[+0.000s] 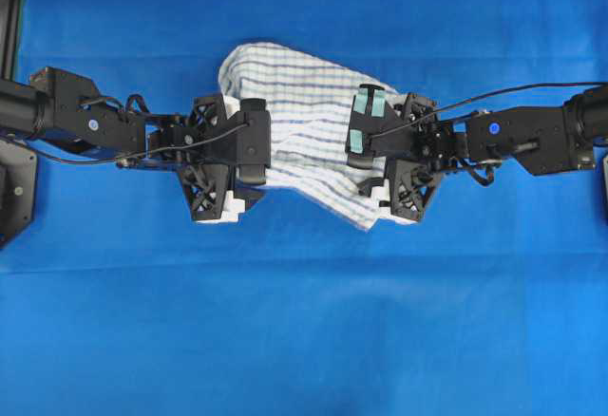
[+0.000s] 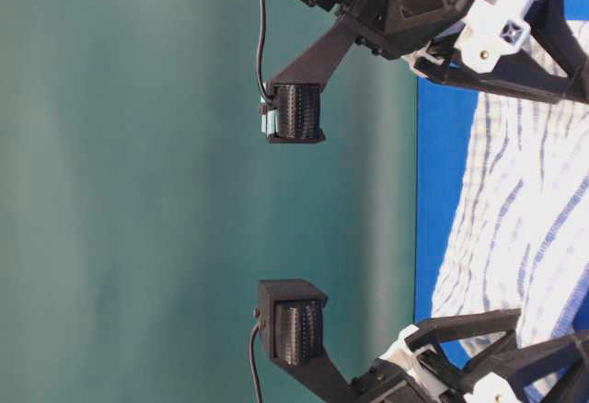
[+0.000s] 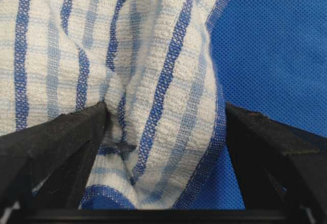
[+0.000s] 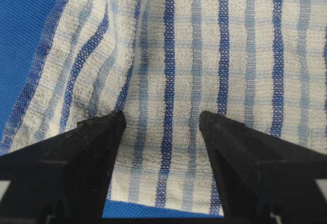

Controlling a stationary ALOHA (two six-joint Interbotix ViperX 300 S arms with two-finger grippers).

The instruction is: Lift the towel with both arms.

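Soft checked cotton, the towel (image 1: 309,131) lies rumpled at the centre of the overhead frame on the blue tablecloth (image 1: 304,340). My left gripper (image 3: 166,132) and right gripper (image 4: 162,132) both gape wide, fingers straddling folds at opposite edges. I judge this the pre-grasp step: next, close on cloth, then rise together

1. The towel (image 1: 309,131) lies on the tablecloth (image 1: 304,340), at mid-table.
2. The left gripper (image 1: 249,142) is over its left edge.
3. The right gripper (image 1: 366,145) is over its right edge.
4. Towel fabric lies between each gripper's fingers.
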